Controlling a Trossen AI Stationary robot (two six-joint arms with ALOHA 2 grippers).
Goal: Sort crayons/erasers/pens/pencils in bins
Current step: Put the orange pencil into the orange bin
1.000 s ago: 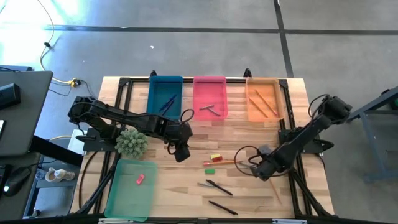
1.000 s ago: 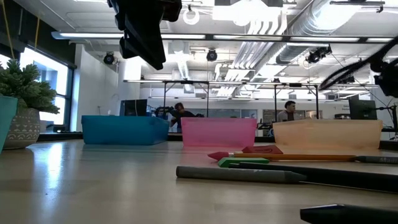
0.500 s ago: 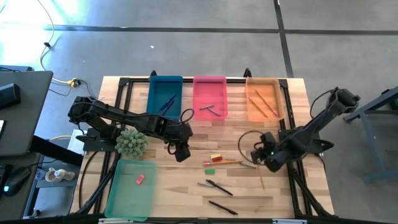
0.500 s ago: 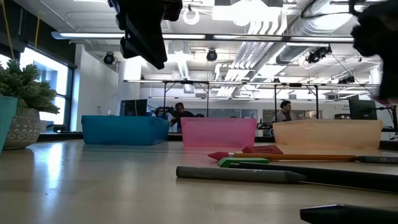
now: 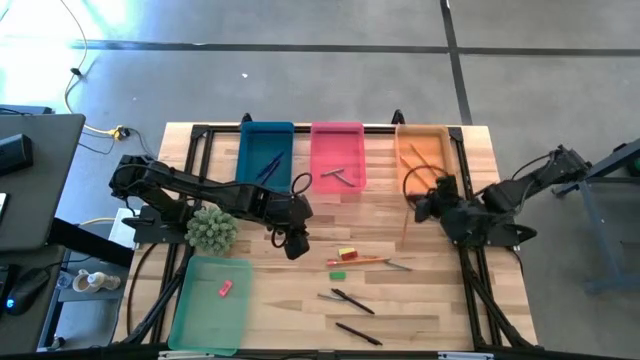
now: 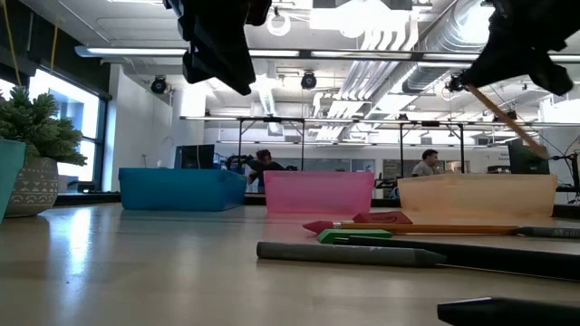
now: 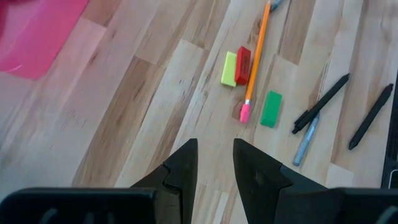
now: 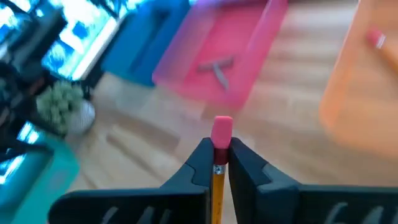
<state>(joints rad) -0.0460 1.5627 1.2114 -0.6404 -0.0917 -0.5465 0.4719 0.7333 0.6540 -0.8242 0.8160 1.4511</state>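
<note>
My right gripper [image 5: 428, 206] is above the table just near of the orange bin [image 5: 422, 184], shut on an orange pencil [image 6: 506, 119] with a pink eraser tip [image 8: 222, 130]. My left gripper [image 5: 294, 244] hovers open and empty, left of the loose items. Lying on the table are a yellow eraser [image 7: 229, 68], a green eraser [image 7: 271, 109], another pencil [image 7: 258, 56], black pens [image 7: 320, 102] and a grey stick [image 7: 305, 140]. The blue bin [image 5: 265, 160], pink bin [image 5: 337, 160] and orange bin stand along the far edge. A pink eraser [image 5: 225, 288] lies in the green bin [image 5: 210, 310]. My right gripper pinches the pencil between its two fingers just behind the eraser end [image 8: 217, 169], and the pink tip sticks out past the fingertips. The fingers lie across the pencil. The pencil is lifted clear of the table, and its long end [image 6: 535, 147] hangs slanting down below the gripper.
A potted plant [image 5: 211, 229] stands at the left, between the left arm and the green bin. The pink bin holds grey sticks [image 5: 340, 176], and the blue and orange bins hold several sticks. Bare wood lies between the bins and the loose items.
My right gripper has risen from the table's near right and gone toward the far edge, up to the orange bin, carrying the pencil. The pencil has been lifted clear of the table and now hangs slanting.
</note>
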